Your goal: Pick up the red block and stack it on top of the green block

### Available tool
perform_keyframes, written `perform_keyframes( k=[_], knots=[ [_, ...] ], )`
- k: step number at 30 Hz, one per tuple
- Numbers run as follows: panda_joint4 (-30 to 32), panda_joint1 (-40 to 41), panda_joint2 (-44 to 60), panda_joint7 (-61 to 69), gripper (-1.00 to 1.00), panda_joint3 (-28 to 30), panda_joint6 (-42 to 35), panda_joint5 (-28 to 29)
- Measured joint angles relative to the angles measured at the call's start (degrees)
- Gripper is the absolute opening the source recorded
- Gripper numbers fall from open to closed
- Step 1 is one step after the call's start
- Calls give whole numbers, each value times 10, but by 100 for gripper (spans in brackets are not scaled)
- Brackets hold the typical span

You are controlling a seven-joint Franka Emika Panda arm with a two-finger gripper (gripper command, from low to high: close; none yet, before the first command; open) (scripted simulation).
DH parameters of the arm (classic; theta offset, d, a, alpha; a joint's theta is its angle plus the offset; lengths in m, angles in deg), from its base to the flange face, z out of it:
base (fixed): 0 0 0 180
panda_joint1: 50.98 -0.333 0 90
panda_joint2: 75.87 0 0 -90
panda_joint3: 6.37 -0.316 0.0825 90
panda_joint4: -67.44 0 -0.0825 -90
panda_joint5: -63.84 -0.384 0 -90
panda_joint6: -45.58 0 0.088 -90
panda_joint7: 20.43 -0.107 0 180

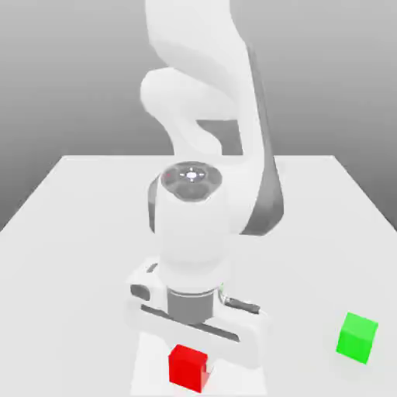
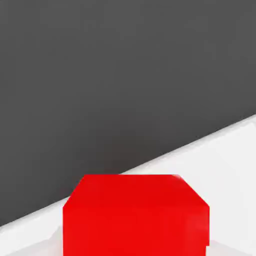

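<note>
The jaws of the gripper [image 1: 190,367] are closed to a narrow gap on the red block [image 1: 188,367], which is held between the two fingers [image 2: 52,242]; pale finger surfaces are seen flanking it in the hand view. The red block is placed at bottom center of the exterior view, under the hand [image 1: 198,329], slightly tilted in the frame. Whether its underside is touching the table [image 1: 310,264] or raised cannot be told.

The green block [image 1: 357,338] is seen at lower right of the exterior view, on the table, well apart from the gripper and the red block.

The fingers are mostly hidden in the exterior view by the hand and the red block; a pale sliver is shown just beside the block. The red block is cut off by the frame edge in the hand view, its near face only partly included. A dark gray area [image 2: 110,85] is met by a white surface [image 2: 225,165] along a slanted edge there; what the gray area is cannot be made out. The arm [image 1: 198,93] is cut off at the exterior view's upper edge.

Small light marks on the dark round cap [image 1: 191,181] are too small to be read.
</note>
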Motion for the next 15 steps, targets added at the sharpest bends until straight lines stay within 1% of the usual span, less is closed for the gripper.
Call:
perform_keyframes(
  k=[10,12,15],
  knots=[
    [2,-171,-52,-186,-100,-131,-54,18],
    [0,-192,-28,-216,-100,-132,-34,40],
    [-4,-215,28,-252,-100,-109,15,83]
  ],
)
